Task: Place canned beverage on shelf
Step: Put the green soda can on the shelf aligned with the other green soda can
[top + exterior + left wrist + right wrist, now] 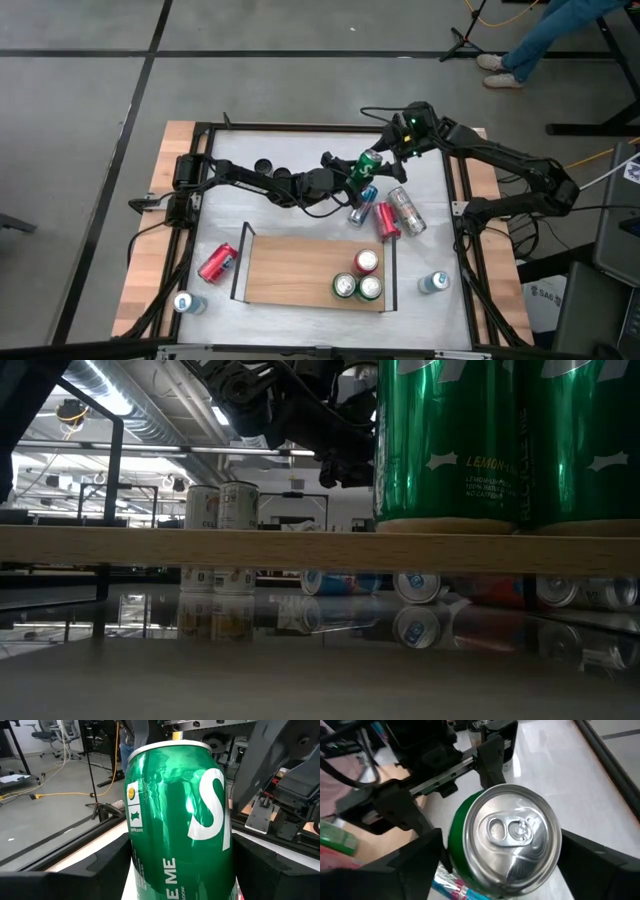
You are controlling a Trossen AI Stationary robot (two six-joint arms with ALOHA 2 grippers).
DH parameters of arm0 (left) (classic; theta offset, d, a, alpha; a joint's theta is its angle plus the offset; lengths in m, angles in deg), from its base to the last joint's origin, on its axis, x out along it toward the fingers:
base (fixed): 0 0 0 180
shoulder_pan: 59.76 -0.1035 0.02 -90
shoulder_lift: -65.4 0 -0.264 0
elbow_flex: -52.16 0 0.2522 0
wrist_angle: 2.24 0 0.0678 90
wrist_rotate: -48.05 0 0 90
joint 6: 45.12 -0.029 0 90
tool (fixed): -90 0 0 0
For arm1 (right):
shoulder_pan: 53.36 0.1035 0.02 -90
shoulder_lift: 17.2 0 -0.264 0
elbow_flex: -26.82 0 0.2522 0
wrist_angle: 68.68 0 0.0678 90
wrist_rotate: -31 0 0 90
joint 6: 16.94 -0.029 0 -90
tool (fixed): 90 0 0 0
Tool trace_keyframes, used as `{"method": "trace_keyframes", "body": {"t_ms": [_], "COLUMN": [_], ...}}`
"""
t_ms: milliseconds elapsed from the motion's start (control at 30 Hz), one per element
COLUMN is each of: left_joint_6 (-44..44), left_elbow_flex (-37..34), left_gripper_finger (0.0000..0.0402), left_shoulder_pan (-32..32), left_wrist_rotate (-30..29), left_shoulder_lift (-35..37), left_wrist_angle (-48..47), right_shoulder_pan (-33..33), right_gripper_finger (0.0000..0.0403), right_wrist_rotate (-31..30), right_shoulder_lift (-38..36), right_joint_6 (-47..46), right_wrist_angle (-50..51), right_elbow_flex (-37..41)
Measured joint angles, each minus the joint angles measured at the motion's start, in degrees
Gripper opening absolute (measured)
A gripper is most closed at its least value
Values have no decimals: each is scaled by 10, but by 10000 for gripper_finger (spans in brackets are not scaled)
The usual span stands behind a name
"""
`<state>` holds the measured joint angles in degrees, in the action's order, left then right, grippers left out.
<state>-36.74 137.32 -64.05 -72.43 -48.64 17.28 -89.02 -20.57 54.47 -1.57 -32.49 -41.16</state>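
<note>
the shelf [290,272] lay on the white table [300,165] with three cans [358,279] already standing in one corner; most of the board was bare. several cans [390,215] lay loose on the table, so plenty remained. the green can [367,164] was held above the table, off the shelf, clamped by the left gripper [352,172]. the right gripper [385,160] straddled its top, jaws wide, grip uncertain.

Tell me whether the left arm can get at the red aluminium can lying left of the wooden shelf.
Probably not yet: the left gripper is closed around a green aluminium can, which the right gripper also brackets. The red can itself lies unobstructed beside the shelf.
</note>
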Motion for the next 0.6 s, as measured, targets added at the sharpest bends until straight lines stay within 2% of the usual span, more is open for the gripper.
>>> {"method": "trace_keyframes", "body": {"t_ms": [100,267,600], "left_joint_6": [-1,-1,0], "left_elbow_flex": [0,0,0], "left_gripper_finger": [279,280,318], "left_shoulder_pan": [0,0,0], "left_wrist_rotate": [0,-1,0], "left_shoulder_lift": [0,0,0], "left_wrist_angle": [-5,-10,-14], "right_shoulder_pan": [12,11,11], "right_gripper_finger": [314,277,287], "right_wrist_rotate": [-29,-29,-29], "right_shoulder_lift": [1,1,2], "right_joint_6": [0,0,-2], "right_wrist_angle": [-1,-2,-2], "right_elbow_flex": [0,0,0]}}
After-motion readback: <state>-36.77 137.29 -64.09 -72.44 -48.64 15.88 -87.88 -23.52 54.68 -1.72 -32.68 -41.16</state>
